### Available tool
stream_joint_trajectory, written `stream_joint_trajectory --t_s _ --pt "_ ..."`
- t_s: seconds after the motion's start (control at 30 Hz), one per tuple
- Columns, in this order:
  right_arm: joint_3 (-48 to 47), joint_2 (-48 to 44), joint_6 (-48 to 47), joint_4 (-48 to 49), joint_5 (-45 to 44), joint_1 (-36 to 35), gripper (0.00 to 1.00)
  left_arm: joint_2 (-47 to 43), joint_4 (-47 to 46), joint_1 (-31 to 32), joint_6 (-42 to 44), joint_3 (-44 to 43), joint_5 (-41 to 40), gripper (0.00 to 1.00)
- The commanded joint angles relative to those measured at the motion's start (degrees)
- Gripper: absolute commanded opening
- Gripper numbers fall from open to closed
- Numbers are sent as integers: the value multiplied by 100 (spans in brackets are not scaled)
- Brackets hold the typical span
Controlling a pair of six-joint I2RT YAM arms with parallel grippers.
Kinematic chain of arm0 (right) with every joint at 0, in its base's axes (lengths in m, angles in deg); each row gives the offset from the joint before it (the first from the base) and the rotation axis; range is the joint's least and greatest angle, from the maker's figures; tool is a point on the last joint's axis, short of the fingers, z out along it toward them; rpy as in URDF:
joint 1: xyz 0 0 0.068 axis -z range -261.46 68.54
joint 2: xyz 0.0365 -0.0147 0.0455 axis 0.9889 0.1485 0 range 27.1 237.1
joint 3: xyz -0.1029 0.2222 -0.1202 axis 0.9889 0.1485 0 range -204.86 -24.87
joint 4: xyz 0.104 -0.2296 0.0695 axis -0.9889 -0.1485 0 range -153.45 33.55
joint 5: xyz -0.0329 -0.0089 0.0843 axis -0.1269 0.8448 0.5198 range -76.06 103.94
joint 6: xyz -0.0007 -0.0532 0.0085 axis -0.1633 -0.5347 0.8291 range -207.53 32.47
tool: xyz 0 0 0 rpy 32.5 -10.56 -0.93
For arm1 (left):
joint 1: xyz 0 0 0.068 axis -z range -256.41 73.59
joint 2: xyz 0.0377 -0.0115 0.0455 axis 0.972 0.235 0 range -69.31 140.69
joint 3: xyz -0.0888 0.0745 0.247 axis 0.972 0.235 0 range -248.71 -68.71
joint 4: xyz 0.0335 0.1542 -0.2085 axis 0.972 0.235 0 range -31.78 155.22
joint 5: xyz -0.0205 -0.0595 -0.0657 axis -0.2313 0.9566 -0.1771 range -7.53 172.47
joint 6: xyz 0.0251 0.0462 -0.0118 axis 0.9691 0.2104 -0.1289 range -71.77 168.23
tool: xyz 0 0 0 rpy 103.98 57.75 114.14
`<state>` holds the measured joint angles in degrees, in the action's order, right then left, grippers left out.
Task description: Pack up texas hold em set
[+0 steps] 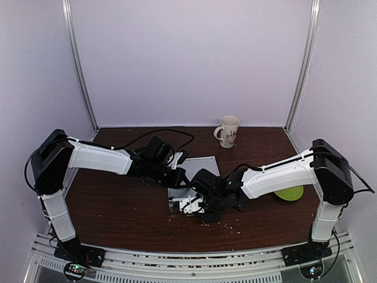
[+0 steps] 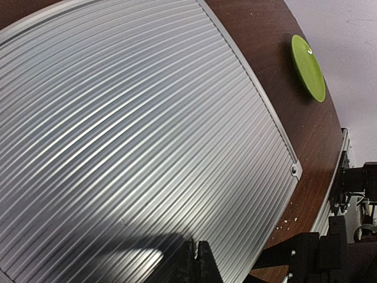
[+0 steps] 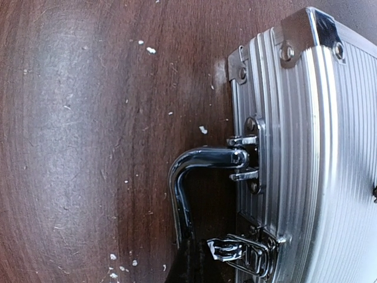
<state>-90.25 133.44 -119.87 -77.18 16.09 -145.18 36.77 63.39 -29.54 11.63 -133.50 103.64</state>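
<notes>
the print on the cream mug (image 1: 227,130) is too small to read. work surface: a dark wood-grain table (image 1: 118,206) scattered with white crumbs (image 3: 203,129), enclosed by pale lilac walls. the silver aluminium case (image 2: 147,130) lies shut, its ribbed lid filling the view directly under the left gripper (image 2: 196,262), whose fingers are pressed together with nothing between them. the chrome handle (image 3: 188,171) and a latch (image 3: 241,250) sit just ahead of the right gripper (image 3: 188,268); whether it is spread or closed cannot be told. a green plate (image 2: 308,68) lies well beyond the case.
</notes>
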Motion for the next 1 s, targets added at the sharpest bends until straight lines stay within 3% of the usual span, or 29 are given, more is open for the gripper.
stream_joint_trajectory --t_s 0.0,0.33,0.97 --pt "-27 106 132 96 -311 119 0 44 185 -37 -5 100 -192 0" --pt "166 -453 34 -212 301 123 0 83 191 -38 9 47 -149 0" --pt "-118 213 378 6 -334 273 0 76 222 -31 18 43 -113 0"
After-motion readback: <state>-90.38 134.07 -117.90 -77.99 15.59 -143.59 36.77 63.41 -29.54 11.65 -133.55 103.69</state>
